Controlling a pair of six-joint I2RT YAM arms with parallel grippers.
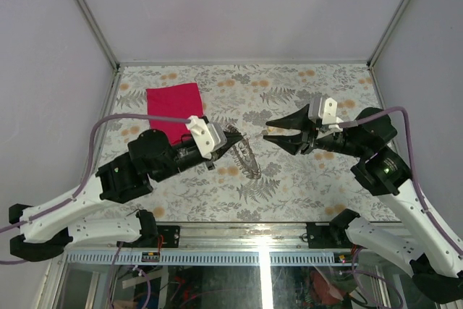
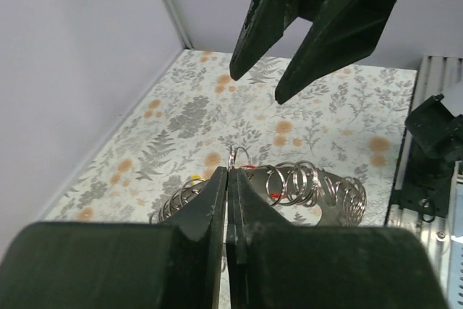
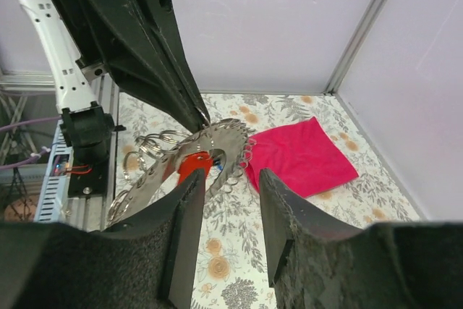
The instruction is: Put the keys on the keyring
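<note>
The keyring (image 1: 249, 161) is a flat silvery metal loop edged with many small wire rings, with a tiny blue piece (image 3: 219, 155) in its opening. My left gripper (image 1: 237, 139) is shut on one small ring (image 2: 239, 155) at its rim and holds it tilted above the table. The loop curves behind the fingertips in the left wrist view (image 2: 318, 187). A red key head (image 3: 194, 166) hangs in the loop, and a yellow head (image 2: 194, 177) peeps out at its left. My right gripper (image 1: 266, 129) is open and empty, facing the left fingertips just short of the loop (image 3: 230, 177).
A pink-red cloth (image 1: 174, 108) lies flat at the back left and also shows in the right wrist view (image 3: 304, 155). The table (image 1: 318, 179) has a grey fern and orange flower print. White walls with metal corner posts enclose the table on three sides.
</note>
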